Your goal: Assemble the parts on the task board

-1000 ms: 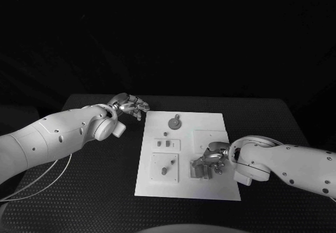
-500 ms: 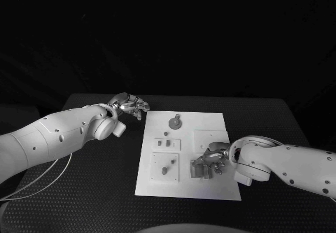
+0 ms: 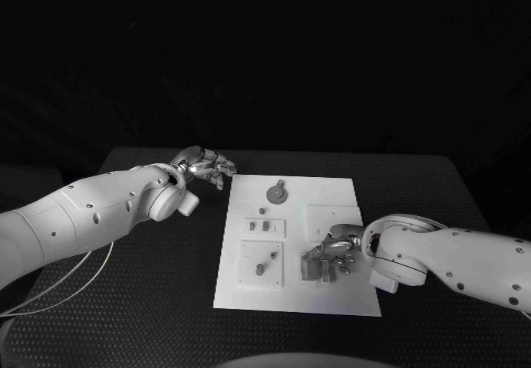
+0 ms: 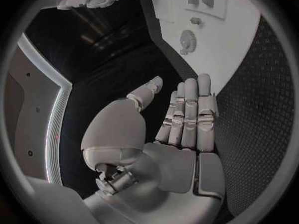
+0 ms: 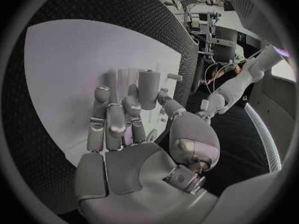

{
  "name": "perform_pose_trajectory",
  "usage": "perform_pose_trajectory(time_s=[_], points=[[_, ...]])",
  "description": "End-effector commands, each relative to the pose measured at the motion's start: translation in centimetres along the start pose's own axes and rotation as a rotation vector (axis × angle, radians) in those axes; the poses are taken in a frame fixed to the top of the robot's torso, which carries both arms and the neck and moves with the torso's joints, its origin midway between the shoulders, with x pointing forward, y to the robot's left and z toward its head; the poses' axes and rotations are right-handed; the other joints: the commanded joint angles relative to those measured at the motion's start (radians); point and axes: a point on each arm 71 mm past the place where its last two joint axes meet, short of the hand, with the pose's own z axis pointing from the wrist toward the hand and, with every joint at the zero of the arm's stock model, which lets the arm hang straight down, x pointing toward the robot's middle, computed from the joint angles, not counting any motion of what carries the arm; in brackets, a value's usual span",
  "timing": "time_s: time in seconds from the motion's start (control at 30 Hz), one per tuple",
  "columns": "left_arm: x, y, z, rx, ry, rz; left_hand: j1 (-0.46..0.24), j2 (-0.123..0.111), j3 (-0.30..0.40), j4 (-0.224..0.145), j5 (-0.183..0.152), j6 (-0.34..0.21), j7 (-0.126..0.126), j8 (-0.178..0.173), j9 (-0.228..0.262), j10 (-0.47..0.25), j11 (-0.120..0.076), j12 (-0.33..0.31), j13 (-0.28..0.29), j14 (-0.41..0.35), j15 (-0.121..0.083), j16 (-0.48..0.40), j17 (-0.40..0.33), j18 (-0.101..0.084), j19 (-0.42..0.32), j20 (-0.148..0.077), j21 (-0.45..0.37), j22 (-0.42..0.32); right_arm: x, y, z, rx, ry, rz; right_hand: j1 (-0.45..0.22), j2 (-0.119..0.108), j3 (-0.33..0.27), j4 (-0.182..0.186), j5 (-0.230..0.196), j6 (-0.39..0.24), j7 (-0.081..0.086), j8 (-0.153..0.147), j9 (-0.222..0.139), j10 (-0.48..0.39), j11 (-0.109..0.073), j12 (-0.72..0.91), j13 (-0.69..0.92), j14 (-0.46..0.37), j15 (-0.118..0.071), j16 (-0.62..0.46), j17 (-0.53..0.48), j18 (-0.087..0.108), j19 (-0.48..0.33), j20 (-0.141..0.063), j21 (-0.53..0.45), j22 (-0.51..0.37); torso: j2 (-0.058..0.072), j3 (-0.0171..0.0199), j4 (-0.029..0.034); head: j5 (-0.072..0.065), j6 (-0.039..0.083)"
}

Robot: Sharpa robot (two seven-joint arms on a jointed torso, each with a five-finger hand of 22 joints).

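Two white arms over a black table (image 3: 133,291), left arm (image 3: 77,218) reaching in from the left, right arm (image 3: 465,257) from the right. Between them, mid-table, the white task board (image 3: 332,299), long side running near to far.

At the board's far-left corner, just off its edge, the left hand (image 3: 205,167): fingers straight and side by side, thumb apart, nothing held, as the left wrist view confirms (image 4: 184,117). Above the table, not touching the board so far as can be told.

Over the board's near-right part, the right hand (image 3: 335,249), fingers pointing left and down toward a cluster of upright parts (image 3: 313,266). In the right wrist view (image 5: 118,117) the fingers lie loosely together, tips close against a cylindrical peg (image 5: 147,88) and the pale posts beside it; touching or gripping, cannot tell.

On the board's left half, a near raised plate (image 3: 261,264) carrying a small slanted part (image 3: 263,267), then a smaller plate (image 3: 263,228) farther off with two little parts (image 3: 261,226) side by side. Toward the far end, a round disc part (image 3: 277,195) with a stub, and near it a small dark knob (image 3: 263,211).
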Motion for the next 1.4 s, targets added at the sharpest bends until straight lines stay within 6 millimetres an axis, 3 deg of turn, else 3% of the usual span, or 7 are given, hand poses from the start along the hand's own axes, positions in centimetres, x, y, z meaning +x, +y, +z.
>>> perform_pose_trajectory(time_s=[0.03,0.3,0.5,0.87,0.97,1.13,1.4], points=[[0.18,-0.2,0.02,0.007,0.014,-0.009,-0.012,0.001,-0.001,0.005,-0.004,0.006,0.004,-0.001,0.001,-0.006,0.0,0.004,-0.002,-0.002,0.001,-0.005,0.002,0.048,0.003,-0.005,-0.005,0.001,0.33,-0.16,0.13,0.011,0.017,-0.01,0.001,-0.014,0.004,0.0,-0.002,-0.01,-0.001,-0.005,-0.004,-0.007,0.002,-0.006,-0.002,-0.01,0.0,-0.005,-0.004,-0.007,-0.001,0.0,-0.005,0.018,0.0,0.0001,0.0,0.001,-0.002],[0.14,-0.17,0.01,0.006,0.014,-0.009,-0.012,0.002,0.0,0.006,-0.004,0.006,0.004,0.0,0.001,-0.007,0.0,0.005,-0.002,-0.002,0.001,-0.005,0.002,0.048,0.003,-0.005,-0.006,0.002,0.3,-0.19,0.14,0.012,0.014,-0.009,0.002,-0.018,0.005,-0.002,-0.003,-0.012,0.0,-0.006,-0.004,-0.009,0.003,-0.007,-0.002,-0.014,0.002,-0.007,-0.01,-0.007,-0.003,0.001,-0.005,0.018,0.0,-0.0001,-0.0001,0.002,-0.004],[0.14,-0.18,0.01,0.007,0.014,-0.009,-0.012,0.002,0.0,0.006,-0.004,0.006,0.004,0.0,0.001,-0.007,0.0,0.005,-0.002,-0.001,0.001,-0.005,0.002,0.048,0.003,-0.005,-0.006,0.002,0.32,-0.16,0.14,0.011,0.015,-0.01,-0.002,-0.034,0.007,0.004,-0.003,-0.015,0.002,-0.008,-0.004,-0.013,0.005,-0.007,-0.004,-0.019,0.004,-0.008,-0.014,-0.007,-0.005,0.003,-0.007,0.018,0.0,0.0001,-0.0003,0.002,-0.004],[0.12,-0.16,-0.01,0.006,0.014,-0.009,-0.011,0.002,0.0,0.006,-0.004,0.007,0.003,0.001,0.001,-0.008,0.0,0.007,-0.002,-0.001,0.001,-0.006,0.003,0.049,0.003,-0.005,-0.007,0.003,0.32,-0.14,0.15,0.01,0.013,-0.009,-0.001,-0.117,0.052,0.084,-0.003,-0.022,0.004,-0.009,0.002,-0.021,0.007,-0.003,-0.009,-0.03,0.006,-0.007,-0.026,-0.007,-0.004,0.003,-0.007,0.019,0.0,0.0,0.0002,0.002,-0.007],[0.11,-0.16,-0.01,0.006,0.014,-0.009,-0.01,0.001,0.0,0.006,-0.004,0.007,0.003,0.001,0.001,-0.008,0.0,0.007,-0.002,-0.001,0.001,-0.006,0.003,0.049,0.003,-0.005,-0.007,0.003,0.34,-0.13,0.15,0.009,0.015,-0.01,0.002,-0.128,0.058,0.098,-0.004,-0.023,0.005,-0.009,0.003,-0.021,0.007,-0.001,-0.01,-0.031,0.006,-0.006,-0.027,-0.007,-0.004,0.003,-0.007,0.019,0.0,0.0001,0.0002,0.002,-0.008],[0.1,-0.15,-0.01,0.005,0.014,-0.009,-0.01,0.001,0.0,0.006,-0.004,0.007,0.003,0.001,0.001,-0.008,0.0,0.007,-0.002,-0.001,0.001,-0.006,0.004,0.049,0.003,-0.005,-0.007,0.003,0.27,-0.15,0.15,0.009,0.007,-0.007,0.01,-0.117,0.06,0.102,-0.005,-0.023,0.005,-0.008,0.006,-0.022,0.007,0.001,-0.01,-0.029,0.006,-0.004,-0.024,-0.007,-0.004,0.003,-0.005,0.02,0.0,-0.0001,0.0,0.003,-0.009],[0.13,-0.16,0.02,0.005,0.014,-0.008,-0.01,0.002,0.0,0.006,-0.004,0.007,0.003,0.001,0.001,-0.009,0.0,0.007,-0.002,-0.001,0.001,-0.006,0.004,0.049,0.003,-0.005,-0.007,0.003,0.02,-0.19,-0.04,-0.017,-0.025,-0.022,0.032,-0.037,0.014,0.04,-0.005,-0.017,0.002,-0.002,0.013,-0.021,0.005,0.008,-0.013,-0.024,0.005,0.002,-0.018,-0.007,-0.011,0.005,0.002,0.02,0.0,0.0002,0.0001,0.003,-0.008]])
